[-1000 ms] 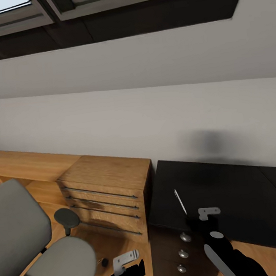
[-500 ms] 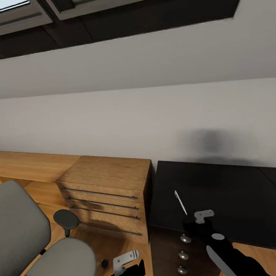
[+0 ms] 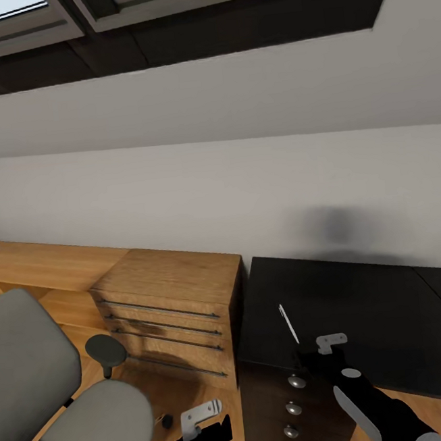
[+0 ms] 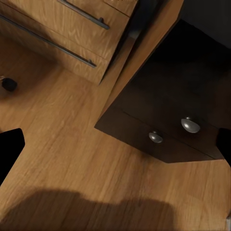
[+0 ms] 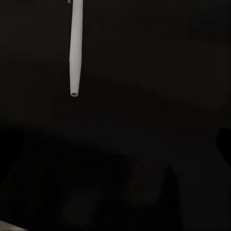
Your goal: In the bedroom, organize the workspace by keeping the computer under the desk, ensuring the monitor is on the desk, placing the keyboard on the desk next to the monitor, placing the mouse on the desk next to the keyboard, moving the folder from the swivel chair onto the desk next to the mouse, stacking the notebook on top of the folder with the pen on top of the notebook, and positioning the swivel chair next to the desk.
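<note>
Pen (image 3: pixel 288 323) lies on the desk (image 3: pixel 366 314), just beyond the right gripper (image 3: pixel 323 354). Light, stiff, prone to roll; grip mid-shaft. Jaw state: open and empty.

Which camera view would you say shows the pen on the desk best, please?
The head view: the whole pen lies in sight on the black desk, just beyond the right gripper. The right wrist view shows one end of it up close, cut off at the frame edge. The left wrist view looks at floor and drawers.
</note>
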`<state>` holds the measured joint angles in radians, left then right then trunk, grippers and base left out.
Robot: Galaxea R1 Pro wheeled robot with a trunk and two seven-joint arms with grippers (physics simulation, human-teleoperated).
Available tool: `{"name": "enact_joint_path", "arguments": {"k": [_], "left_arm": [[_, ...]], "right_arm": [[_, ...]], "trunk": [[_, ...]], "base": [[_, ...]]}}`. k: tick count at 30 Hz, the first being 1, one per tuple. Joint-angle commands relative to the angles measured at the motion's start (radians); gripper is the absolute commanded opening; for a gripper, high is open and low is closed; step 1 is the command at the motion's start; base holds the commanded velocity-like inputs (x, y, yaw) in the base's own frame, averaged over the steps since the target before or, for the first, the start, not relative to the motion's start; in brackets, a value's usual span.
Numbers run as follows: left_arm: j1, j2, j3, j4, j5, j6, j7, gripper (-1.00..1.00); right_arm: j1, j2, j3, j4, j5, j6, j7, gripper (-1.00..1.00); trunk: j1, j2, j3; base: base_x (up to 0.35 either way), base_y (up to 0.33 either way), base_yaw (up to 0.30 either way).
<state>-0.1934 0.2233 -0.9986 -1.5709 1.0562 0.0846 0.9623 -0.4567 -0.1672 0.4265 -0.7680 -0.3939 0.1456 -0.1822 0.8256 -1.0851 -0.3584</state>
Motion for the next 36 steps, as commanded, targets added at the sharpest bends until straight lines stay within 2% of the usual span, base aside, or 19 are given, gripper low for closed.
{"name": "enact_joint_path", "arguments": {"k": [1, 8, 21, 28, 36], "left_arm": [[-0.001, 0.001, -0.001, -0.002, 0.001, 0.006, 0.006, 1.0], [-0.001, 0.001, -0.001, -0.003, 0.001, 0.007, 0.006, 1.0], [-0.001, 0.001, 0.0, 0.001, 0.001, 0.007, 0.007, 1.0], [-0.001, 0.001, 0.0, 0.003, 0.001, 0.007, 0.007, 1.0], [-0.001, 0.001, 0.001, 0.002, 0.001, 0.006, 0.009, 1.0]], "right_arm": [[-0.002, -0.002, 0.007, -0.001, -0.008, 0.003, -0.009, 1.0], [-0.003, -0.001, 0.009, 0.003, -0.004, 0.002, -0.005, 1.0], [-0.003, 0.0, 0.011, 0.003, -0.003, 0.004, 0.0, 1.0], [-0.003, 0.03, 0.01, 0.003, -0.002, 0.005, 0.0, 1.0], [-0.003, 0.046, 0.011, 0.003, -0.003, 0.005, 0.025, 1.0]], "trunk": [[0.0, -0.001, -0.001], [0.0, -0.001, -0.001], [0.0, -0.001, -0.001], [0.0, -0.001, -0.001], [0.0, -0.001, -0.001]], "base": [[0.0, 0.0, 0.0], [0.029, 0.001, 0.0], [0.151, 0.013, 0.0], [0.015, 0.001, 0.0], [0.002, 0.0, 0.0]]}}
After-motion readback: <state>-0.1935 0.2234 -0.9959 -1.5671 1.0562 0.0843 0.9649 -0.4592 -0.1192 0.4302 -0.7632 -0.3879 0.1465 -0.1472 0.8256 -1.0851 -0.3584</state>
